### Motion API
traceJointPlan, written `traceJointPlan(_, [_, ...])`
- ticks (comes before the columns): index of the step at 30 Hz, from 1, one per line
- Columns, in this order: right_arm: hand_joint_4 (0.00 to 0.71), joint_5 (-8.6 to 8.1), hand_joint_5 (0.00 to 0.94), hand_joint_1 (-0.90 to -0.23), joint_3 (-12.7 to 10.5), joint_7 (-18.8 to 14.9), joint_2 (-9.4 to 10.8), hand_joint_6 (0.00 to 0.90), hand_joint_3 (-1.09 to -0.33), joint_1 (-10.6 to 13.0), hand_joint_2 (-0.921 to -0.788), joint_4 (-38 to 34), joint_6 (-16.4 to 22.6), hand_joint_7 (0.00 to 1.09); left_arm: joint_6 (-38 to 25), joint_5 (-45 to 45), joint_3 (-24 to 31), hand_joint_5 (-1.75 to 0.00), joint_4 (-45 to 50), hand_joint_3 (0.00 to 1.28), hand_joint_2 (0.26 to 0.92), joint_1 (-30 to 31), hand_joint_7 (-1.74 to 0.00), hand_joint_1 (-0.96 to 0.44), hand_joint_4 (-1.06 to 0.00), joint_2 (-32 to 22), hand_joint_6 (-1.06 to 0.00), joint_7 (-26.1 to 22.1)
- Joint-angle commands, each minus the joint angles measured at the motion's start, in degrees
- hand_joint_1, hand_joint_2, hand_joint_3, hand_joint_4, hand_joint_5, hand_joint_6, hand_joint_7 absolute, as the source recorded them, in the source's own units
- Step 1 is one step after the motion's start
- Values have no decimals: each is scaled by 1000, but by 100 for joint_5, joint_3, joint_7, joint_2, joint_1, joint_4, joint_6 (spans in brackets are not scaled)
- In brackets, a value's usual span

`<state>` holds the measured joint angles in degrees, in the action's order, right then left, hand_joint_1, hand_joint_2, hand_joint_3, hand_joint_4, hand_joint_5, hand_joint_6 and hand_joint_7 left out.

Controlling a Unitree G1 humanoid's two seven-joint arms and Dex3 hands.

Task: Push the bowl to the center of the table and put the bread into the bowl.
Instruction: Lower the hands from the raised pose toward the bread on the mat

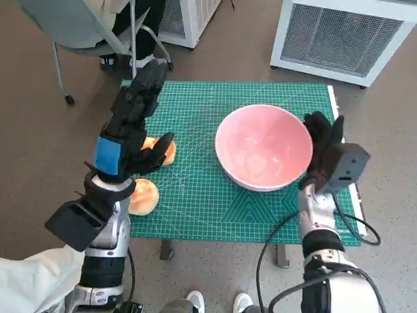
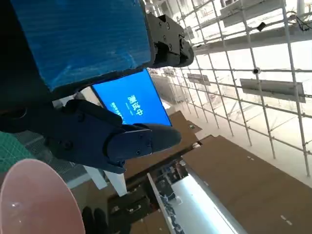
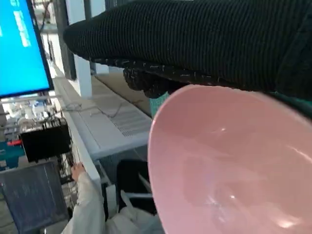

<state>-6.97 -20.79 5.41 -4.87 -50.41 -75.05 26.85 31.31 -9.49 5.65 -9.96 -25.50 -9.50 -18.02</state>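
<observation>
- A chair [image 1: 85, 29] stands on the floor beyond the table's far left corner, with a person's dark legs behind it.
- The left hand [image 1: 133, 124], black with blue tape across its back, hovers above the left part of the green cutting mat [image 1: 195, 189]. Its fingers are stretched out and apart, pointing away from the robot, and it holds nothing.
- Two pieces of bread lie on the left side of the mat. One bread roll [image 1: 144, 195] sits at the mat's near left edge, just beside the left forearm. The second bread piece [image 1: 167, 151] lies a little farther in, partly hidden under the left hand's thumb (whether the thumb touches it cannot be told).
- The pink bowl [image 1: 263, 147] stands upright on the right half of the mat, well apart from the left hand and from both pieces of bread.
- In the left wrist view the bowl's rim [image 2: 34, 195] shows in a corner, beyond the spread black fingers [image 2: 146, 139].
- The right hand [image 1: 324, 140], in its black knitted glove, rests against the bowl's right outer wall. Its fingers reach along the rim; it presses on the side rather than gripping (whether any finger hooks over the rim cannot be told).
- In the right wrist view the glove [image 3: 195, 39] lies directly against the bowl's pink edge [image 3: 161, 126], and a person's pale sleeve [image 3: 90, 204] shows in the background.
- A white grilled appliance [image 1: 342, 36] stands on the floor beyond the table's far right corner.
</observation>
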Motion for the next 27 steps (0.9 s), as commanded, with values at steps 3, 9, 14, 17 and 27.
traceJointPlan(3, [269, -72, 57, -506, -102, 71, 212, 38, -972, -125, -921, -125, -296, 691, 54, -32, 58, 0, 56, 420, 921, 93, -154, -457, -251, -61, -282, 19])
traceJointPlan(9, [282, 74, 61, -523, -16, 166, 262, 37, -957, -193, -921, -145, -412, 705, 63, -66, 100, 0, 102, 415, 921, 173, -124, -457, -251, -103, -298, 6])
traceJointPlan(14, [281, 142, 59, -536, 42, 179, 212, 35, -941, -234, -921, -137, -427, 715, 99, -99, 202, 0, 75, 410, 921, 218, -91, -462, -252, -213, -315, -31])
traceJointPlan(17, [284, 148, 60, -539, 67, 177, 157, 38, -934, -265, -921, -125, -428, 721, 126, -105, 285, -1, 11, 406, 921, 228, -82, -467, -253, -312, -321, -52])
traceJointPlan(27, [282, 58, 56, -533, 44, 86, -31, 36, -940, -371, -921, -20, -198, 738, 320, 774, 516, -1, -526, 412, 921, 130, -59, -485, -254, -1025, -328, 245])
